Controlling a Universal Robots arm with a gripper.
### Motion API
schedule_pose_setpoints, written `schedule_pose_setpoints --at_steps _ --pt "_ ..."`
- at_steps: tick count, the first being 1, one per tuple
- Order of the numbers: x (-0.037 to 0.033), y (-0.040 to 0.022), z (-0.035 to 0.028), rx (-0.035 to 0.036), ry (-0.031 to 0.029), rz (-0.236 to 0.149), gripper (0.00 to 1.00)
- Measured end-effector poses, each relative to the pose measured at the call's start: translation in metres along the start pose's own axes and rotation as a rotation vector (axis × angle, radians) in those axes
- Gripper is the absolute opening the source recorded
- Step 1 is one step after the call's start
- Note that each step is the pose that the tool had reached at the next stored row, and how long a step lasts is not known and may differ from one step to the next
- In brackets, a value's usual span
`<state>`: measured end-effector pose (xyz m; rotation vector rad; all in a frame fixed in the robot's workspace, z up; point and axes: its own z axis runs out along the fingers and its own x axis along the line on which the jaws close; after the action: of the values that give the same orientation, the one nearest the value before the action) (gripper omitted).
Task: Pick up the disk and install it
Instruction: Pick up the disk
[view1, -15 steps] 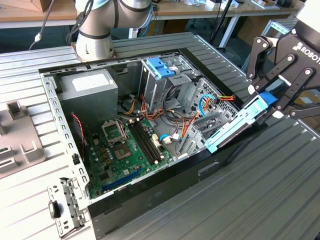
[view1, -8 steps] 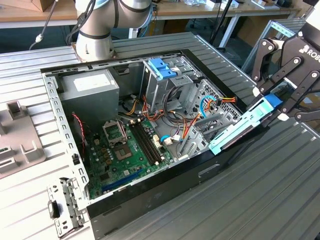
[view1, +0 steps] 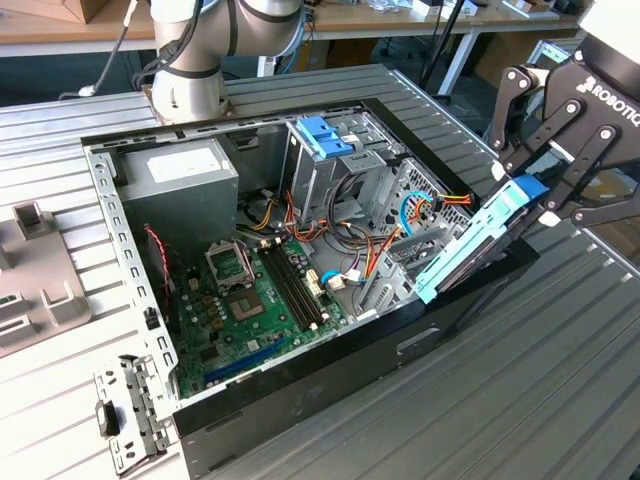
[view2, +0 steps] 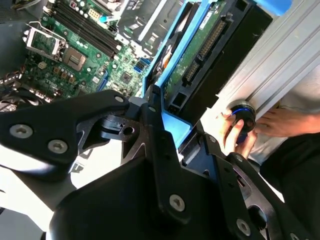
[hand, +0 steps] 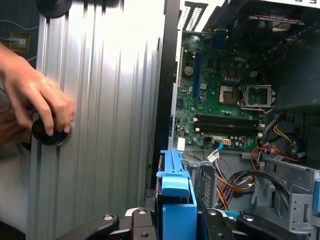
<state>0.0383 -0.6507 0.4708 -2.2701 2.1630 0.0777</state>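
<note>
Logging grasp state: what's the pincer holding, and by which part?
The disk, clamped by the pincer at its upper end, on the light-blue carrier rail.

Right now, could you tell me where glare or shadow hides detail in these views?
Exterior view: even light, the disk clearly lit. Second wrist view: the table washes out pale beside the dark gripper. First wrist view: shadow fills one corner inside the computer case.
</note>
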Motion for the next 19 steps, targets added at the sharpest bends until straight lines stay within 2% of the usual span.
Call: schedule_pose_setpoints --at_steps 2,6,13,19 --pt "-0.0077 -0.0008 0.0003 0.0001 -0.0004 0.001 0.37" --pt "-0.015 -0.0016 0.0 0.0001 0.0001 0.002 0.37" --pt "-0.0197 -0.0019 -0.0035 0.0004 -0.0008 0.008 0.37" --pt "-0.0234 -0.0036 -0.0036 -0.0004 -0.0015 0.017 0.37"
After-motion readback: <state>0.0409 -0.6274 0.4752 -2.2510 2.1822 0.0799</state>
